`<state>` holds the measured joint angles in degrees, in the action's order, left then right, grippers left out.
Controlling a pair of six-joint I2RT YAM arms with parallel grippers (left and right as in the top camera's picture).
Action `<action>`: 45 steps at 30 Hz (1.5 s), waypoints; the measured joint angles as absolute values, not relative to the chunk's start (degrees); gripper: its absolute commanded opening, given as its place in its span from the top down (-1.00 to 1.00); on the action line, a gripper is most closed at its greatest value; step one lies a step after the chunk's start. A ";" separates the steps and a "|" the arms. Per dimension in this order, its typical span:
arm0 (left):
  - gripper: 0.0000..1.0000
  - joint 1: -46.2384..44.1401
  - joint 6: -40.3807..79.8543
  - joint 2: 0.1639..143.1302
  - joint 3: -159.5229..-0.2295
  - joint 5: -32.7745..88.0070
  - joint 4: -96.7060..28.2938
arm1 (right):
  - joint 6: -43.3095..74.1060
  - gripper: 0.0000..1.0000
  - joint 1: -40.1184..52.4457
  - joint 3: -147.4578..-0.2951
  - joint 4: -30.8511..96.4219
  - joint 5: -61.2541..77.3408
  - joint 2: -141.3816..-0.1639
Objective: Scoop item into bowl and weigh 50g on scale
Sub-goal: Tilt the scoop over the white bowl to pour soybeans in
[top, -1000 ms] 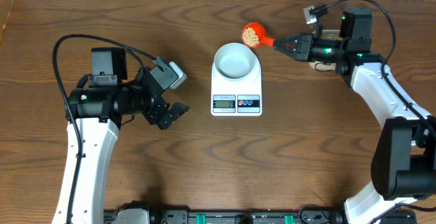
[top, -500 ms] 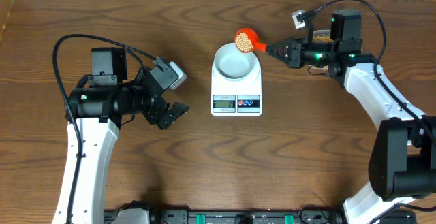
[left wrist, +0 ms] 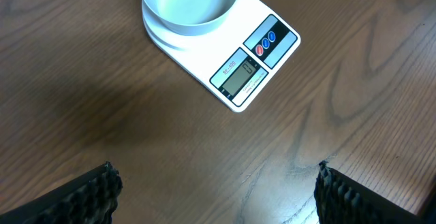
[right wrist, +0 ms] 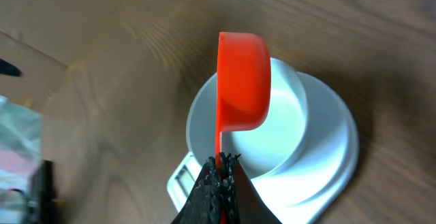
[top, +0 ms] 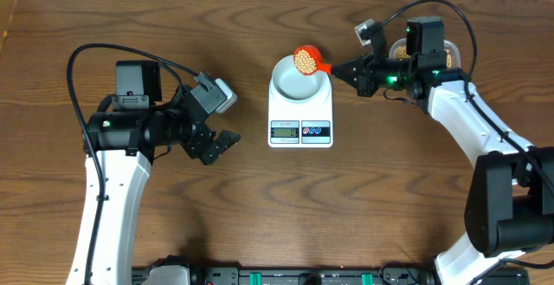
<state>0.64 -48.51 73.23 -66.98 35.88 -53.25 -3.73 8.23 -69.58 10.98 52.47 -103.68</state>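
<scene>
The pale blue-white bowl (top: 299, 77) stands on the white scale (top: 300, 127) at the table's middle and looks empty; both also show in the left wrist view, the bowl (left wrist: 189, 3) and the scale (left wrist: 253, 64). My right gripper (top: 344, 68) is shut on the handle of an orange scoop (top: 306, 59) filled with tan beans (top: 305, 60), held over the bowl's far right rim. In the right wrist view the scoop (right wrist: 242, 81) hangs above the bowl (right wrist: 286, 125), with my right gripper (right wrist: 221, 166) clamped on the handle. My left gripper (top: 223, 142) is open and empty, left of the scale.
A tub of beans (top: 450, 55) sits at the far right behind my right arm. Bare wood table lies around the scale, with the table's far edge at the top.
My right gripper has moved the bean-filled scoop slightly left and down, from just beside the bowl to over its rim. The left arm has not moved.
</scene>
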 measured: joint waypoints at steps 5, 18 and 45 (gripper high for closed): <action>-0.86 0.64 -48.51 73.23 -66.98 35.88 -53.25 | -9.17 0.98 9.06 -69.58 11.18 49.39 -103.68; -0.86 0.64 -48.51 73.23 -66.98 35.88 -53.25 | -17.06 0.98 11.09 -69.58 11.27 45.76 -103.68; -0.86 0.64 -48.51 73.23 -66.98 35.88 -53.25 | -25.30 0.98 12.62 -69.58 11.27 40.21 -103.68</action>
<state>0.64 -48.51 73.23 -66.98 35.88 -53.25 -25.30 12.62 -69.58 11.27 40.21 -103.68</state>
